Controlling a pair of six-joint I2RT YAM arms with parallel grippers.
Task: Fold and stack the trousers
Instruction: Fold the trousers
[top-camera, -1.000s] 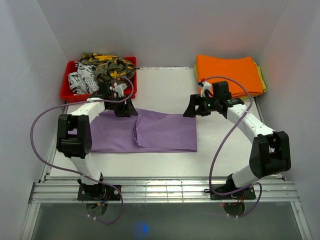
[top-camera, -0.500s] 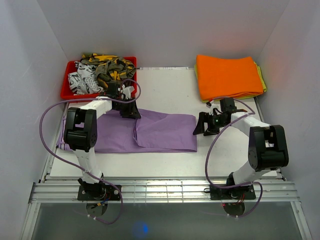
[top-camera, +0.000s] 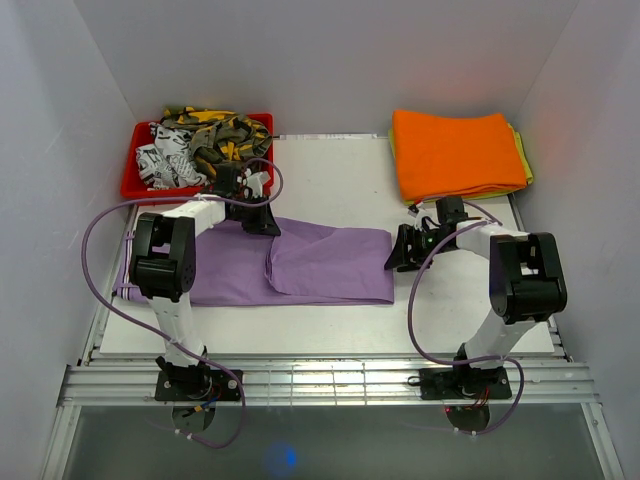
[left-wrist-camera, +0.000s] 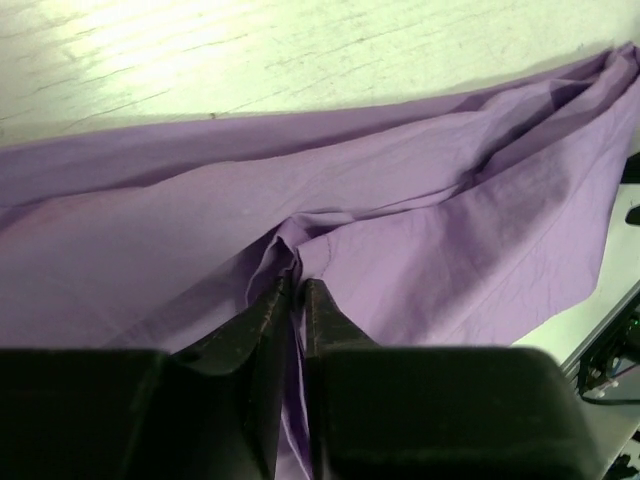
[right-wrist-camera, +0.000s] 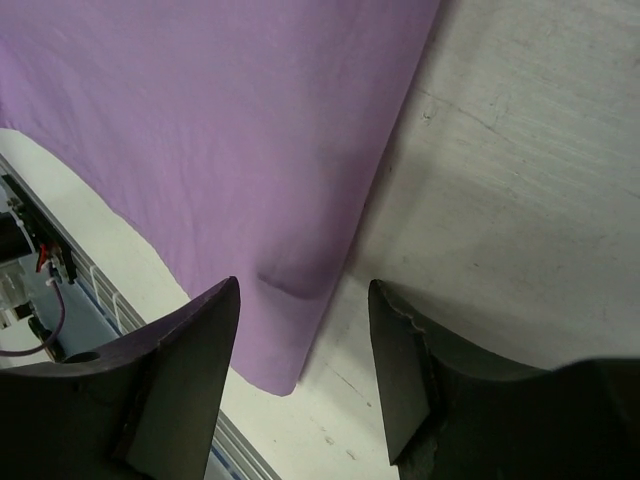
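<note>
on white table (top-camera: 330, 180), lilac trousers (top-camera: 320, 265)

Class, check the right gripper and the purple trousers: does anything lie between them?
Nothing visible does. The right gripper hangs open, straddling the end edge of the trousers; only bare table lies beside the cloth there.

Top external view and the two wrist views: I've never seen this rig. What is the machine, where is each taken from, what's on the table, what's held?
Two robot arms are bolted to the table. One camera looks down from behind them; one rides on each wrist. Lilac trousers lie on the table. The left gripper is shut, pinching their fabric; the right gripper is open over their edge, holding nothing. Behind: a red bin of patterned garments and orange cloths.
</note>
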